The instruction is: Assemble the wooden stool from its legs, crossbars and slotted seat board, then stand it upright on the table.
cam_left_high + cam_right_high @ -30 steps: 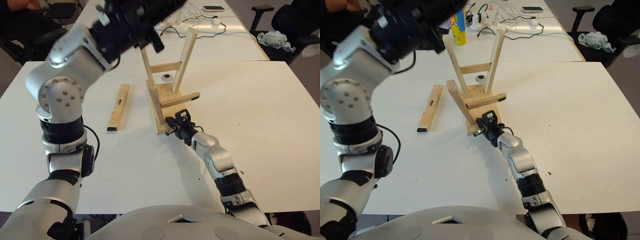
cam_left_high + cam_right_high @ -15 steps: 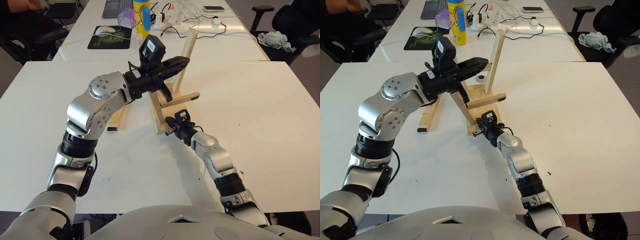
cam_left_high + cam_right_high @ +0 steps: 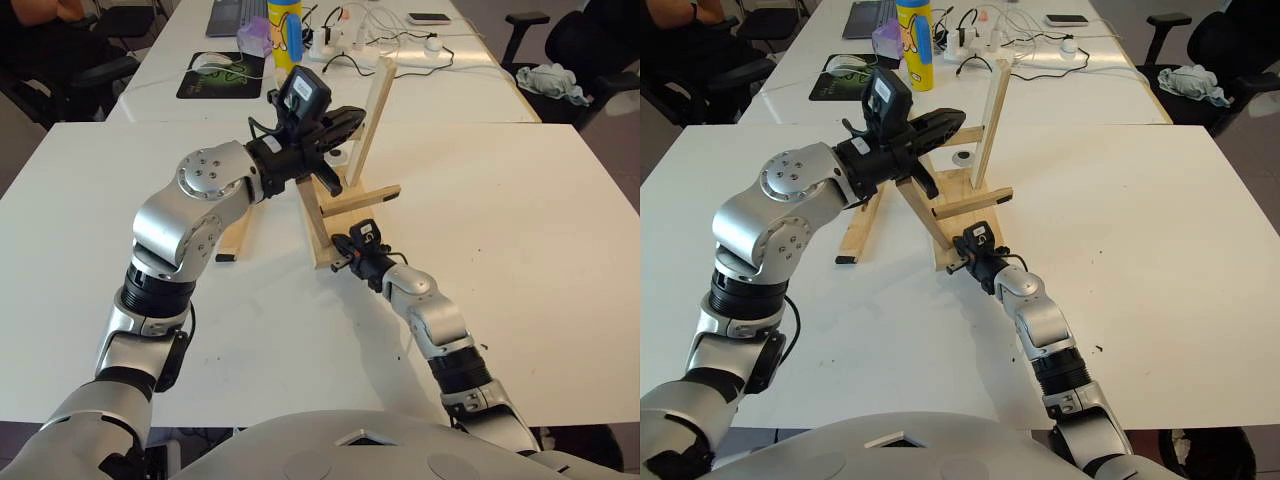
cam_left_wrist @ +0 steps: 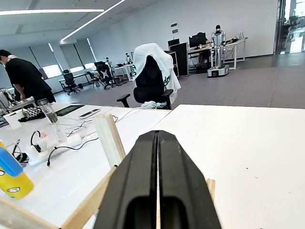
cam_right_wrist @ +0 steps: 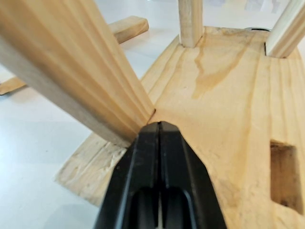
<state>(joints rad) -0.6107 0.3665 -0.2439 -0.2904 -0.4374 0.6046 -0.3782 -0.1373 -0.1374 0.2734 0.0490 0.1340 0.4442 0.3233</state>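
The stool is, as I judge it, more than half built, but it is not finished. The slotted seat board [image 5: 228, 109] lies flat on the white worktop [image 3: 520, 230] with its underside up. Three legs stand in it: a tall far leg [image 3: 372, 115], a second far leg mostly covered by the left arm, and a near leg [image 5: 71, 57] which leans. An upper crossbar [image 3: 964, 134] joins the two far legs. A lower crossbar [image 3: 365, 196] goes out from the near leg, and its other end is free. One slot [image 5: 284, 177] in the board has nothing in it, and one loose leg [image 3: 853, 232] lies on the worktop beside the board, partly under the left arm. So what is left, I think, is to put this fourth leg into the slot and onto the free crossbar end, and then to turn the stool onto its feet. The left tool [image 4: 157, 136] has its two fingers pressed together and holds nothing. It is up in the air on the near side of the far legs, clear of the upper crossbar. The right tool [image 5: 159, 125] is also fully closed and empty. It lies low over the near part of the seat board, with its tip against the foot of the leaning leg.
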